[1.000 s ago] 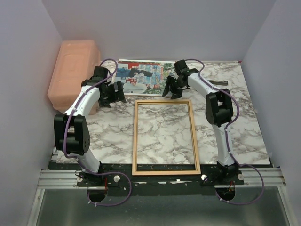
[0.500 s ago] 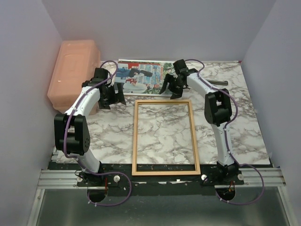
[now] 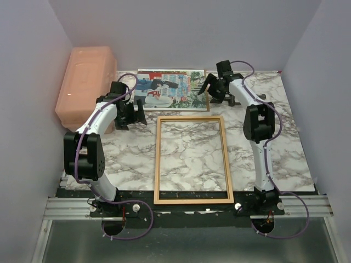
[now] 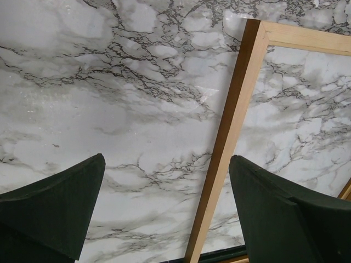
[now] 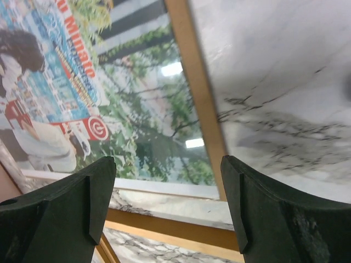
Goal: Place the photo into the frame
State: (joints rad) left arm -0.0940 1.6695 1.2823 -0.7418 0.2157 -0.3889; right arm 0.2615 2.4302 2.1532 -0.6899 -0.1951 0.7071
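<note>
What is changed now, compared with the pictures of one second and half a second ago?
The right gripper moved to the right and farther back, to the right edge of the photo, and its jaws opened wider; it holds nothing. The left gripper, open, the photo and the frame stayed about where they were.

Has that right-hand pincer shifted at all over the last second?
Yes. The right pincer has moved right and toward the back wall, farther from the frame, and hangs open over the right end of the photo.
</note>
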